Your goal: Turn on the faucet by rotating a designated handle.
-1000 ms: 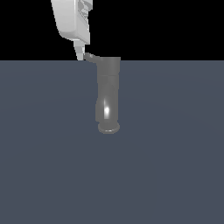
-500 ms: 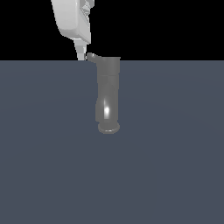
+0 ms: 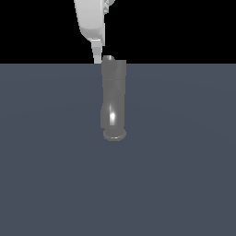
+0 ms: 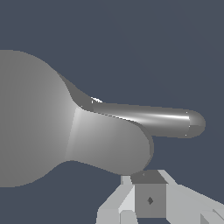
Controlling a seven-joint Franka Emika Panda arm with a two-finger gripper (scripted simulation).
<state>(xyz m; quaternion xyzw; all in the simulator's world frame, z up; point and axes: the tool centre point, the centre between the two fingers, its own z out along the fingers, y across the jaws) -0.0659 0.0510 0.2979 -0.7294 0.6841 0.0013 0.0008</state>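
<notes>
My claw [image 3: 97,54] hung at the far side of the scene, coming down from above, with its white finger [image 3: 97,50] just beside the top of the faucet [image 3: 113,99], on the exterior view's left of it. I could see only that one finger clearly there; in the wrist view a grey pad block [image 4: 149,199] with a small dark diamond mark sat close under the faucet's rounded cap. Whether my fingers stood apart or together I could not tell, and I could not tell whether the finger touched the cap or merely stood against it.

No writing, brand or label showed anywhere; the diamond mark on the pad was the only sign.

There was one faucet, a dull grey upright column with a bright glint low on its body and a round flange [image 3: 114,134] at its foot, standing about the middle of the floor [image 3: 50,175]. There was one handle [image 4: 153,119], a broad rounded tongue sticking out sideways from the cap in the wrist view, its free end close beside the finger. In the exterior view the handle showed as a short stub at the faucet's top left.

The flat slate-blue floor spread wide around the flange, left, right and near; its far edge met black just behind the faucet's top.
</notes>
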